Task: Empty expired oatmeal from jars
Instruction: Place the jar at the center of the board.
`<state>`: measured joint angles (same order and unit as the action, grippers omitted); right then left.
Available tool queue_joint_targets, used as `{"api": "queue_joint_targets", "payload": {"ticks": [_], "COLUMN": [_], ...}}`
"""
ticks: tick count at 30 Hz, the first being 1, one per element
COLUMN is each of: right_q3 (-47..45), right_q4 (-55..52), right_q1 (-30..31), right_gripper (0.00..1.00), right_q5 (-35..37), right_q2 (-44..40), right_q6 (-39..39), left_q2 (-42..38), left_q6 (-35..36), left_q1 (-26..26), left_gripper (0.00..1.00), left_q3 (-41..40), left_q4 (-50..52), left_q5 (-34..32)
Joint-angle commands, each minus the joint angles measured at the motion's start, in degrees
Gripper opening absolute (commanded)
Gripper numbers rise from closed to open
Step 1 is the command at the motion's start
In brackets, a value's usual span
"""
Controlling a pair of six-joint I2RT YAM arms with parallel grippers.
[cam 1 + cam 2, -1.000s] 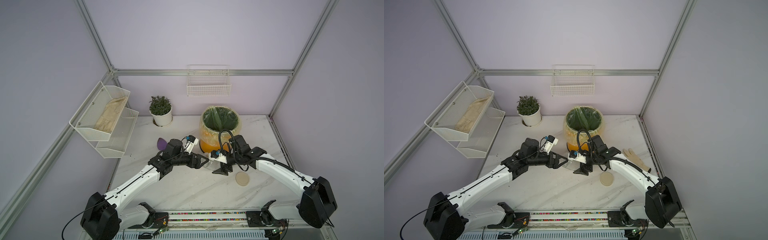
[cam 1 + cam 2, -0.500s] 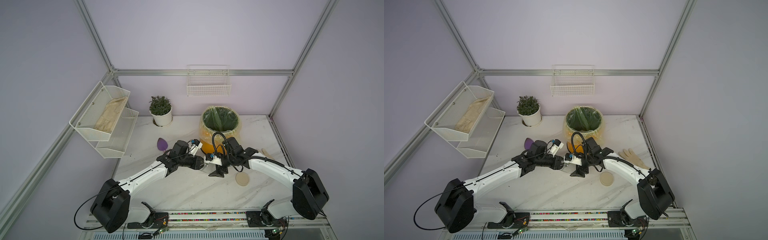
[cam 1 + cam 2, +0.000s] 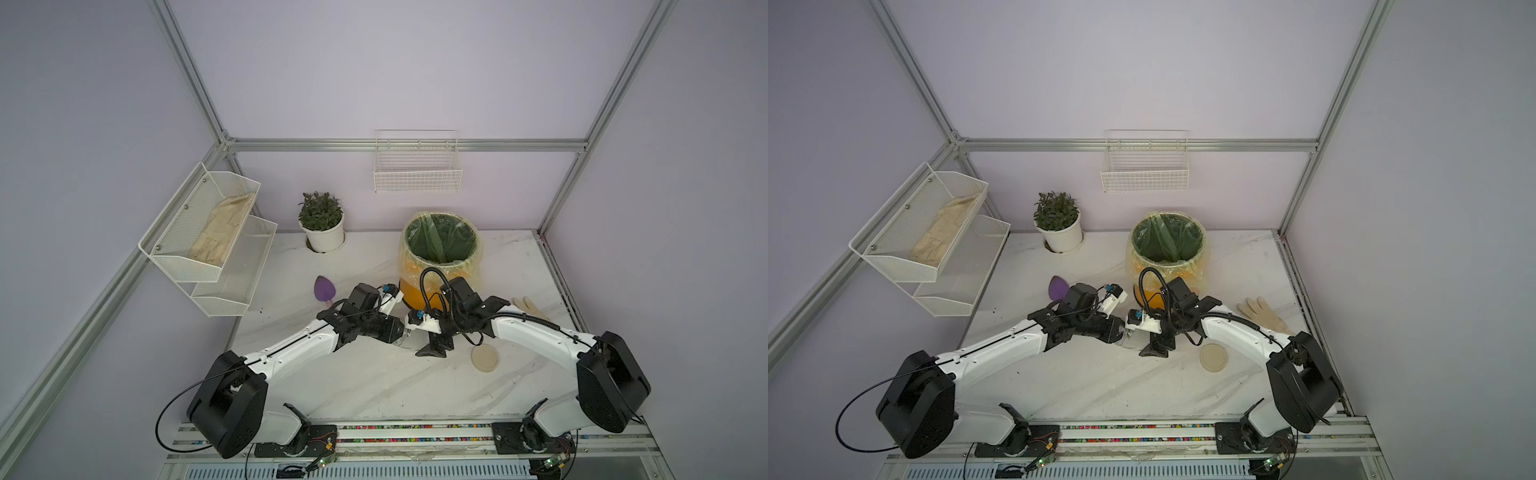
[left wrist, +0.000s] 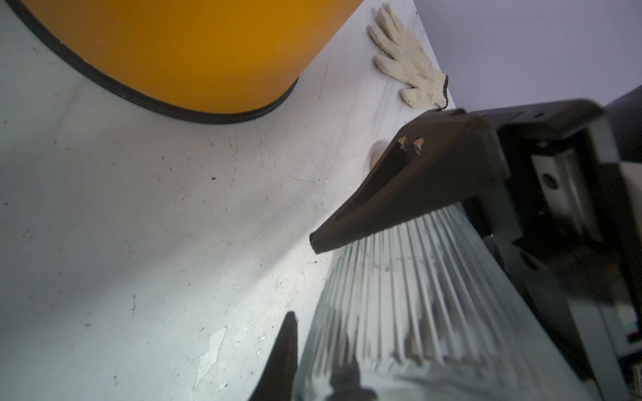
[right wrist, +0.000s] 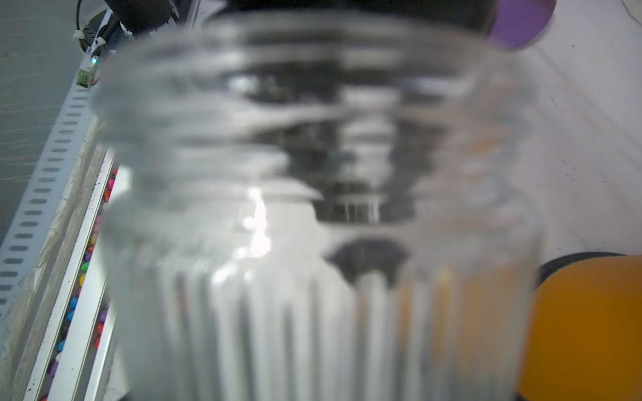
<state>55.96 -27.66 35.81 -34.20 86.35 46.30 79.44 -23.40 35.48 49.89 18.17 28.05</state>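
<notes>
**Left gripper now clamped on the jar's mouth**

A second ago the left gripper [image 3: 400,333] stood open, short of the jar [image 3: 409,340]. It has since reached in and closed almost flat on the rim. In the left wrist view one finger [image 4: 285,357] lies outside the glass and a dark shape shows inside. The right gripper [image 3: 424,337] is unchanged, its jaws wide across the ribbed body with a finger [image 4: 399,198] against the wall. The jar lies tilted between them, just in front of the orange bin [image 3: 411,291]. The blurred glass does not show whether oatmeal is inside. The purple trowel [image 3: 324,288], left of the bin, was half hidden before and now shows more fully.

Counted:
- one jar
- one beige lid [image 3: 484,358], off, in front of the bin to the right
- one bin
- one trowel
- one potted plant [image 3: 322,224], behind and left of the bin
- one glove [image 3: 1262,313], right of the bin
</notes>
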Motion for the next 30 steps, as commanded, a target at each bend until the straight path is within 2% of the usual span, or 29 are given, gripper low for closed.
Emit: {"api": "queue_joint_targets", "payload": {"ticks": [1,3,5,9,13,18,21,30], "right_q3": [1.59,1.3,0.26,-0.09,0.07,-5.03,-5.03,-4.05], "right_q4": [3.11,2.46,2.97,2.99,2.37,1.38,-1.88,-9.35], "right_q1": [0.41,0.41,0.4,0.4,0.25,-0.22,-0.3,-6.79], "right_gripper": [0.63,0.77,0.97,0.97,0.97,0.97,0.97,0.97], "right_q5": [5.42,7.37,9.25,12.3,18.72,16.32,20.62,28.17], "right_q2": [1.16,0.62,-0.65,-2.54,-3.26,-11.51,-14.43,-21.13], "right_q6": [0.17,-0.17,-0.66,-3.6,-7.6,-3.99,-6.79,-9.84], "left_q2": [0.57,0.92,0.91,4.23,5.19,5.11,6.09,9.22], "left_q6": [1.41,2.65,3.51,4.92,5.66,5.87,5.84,6.65], "left_q1": [1.17,1.16,1.15,1.16,1.17,1.09,1.08,1.21], "left_gripper": [0.0,0.0,0.0,0.0,0.0,0.0,0.0,0.0], "left_q3": [9.33,10.89,12.63,16.77,19.06,20.8,22.4,25.58], "left_q4": [3.38,5.23,7.39,12.58,16.12,18.06,20.86,30.13], "left_q5": [2.83,2.41,1.13,-1.71,-4.58,-7.39,-8.51,-12.79]}}
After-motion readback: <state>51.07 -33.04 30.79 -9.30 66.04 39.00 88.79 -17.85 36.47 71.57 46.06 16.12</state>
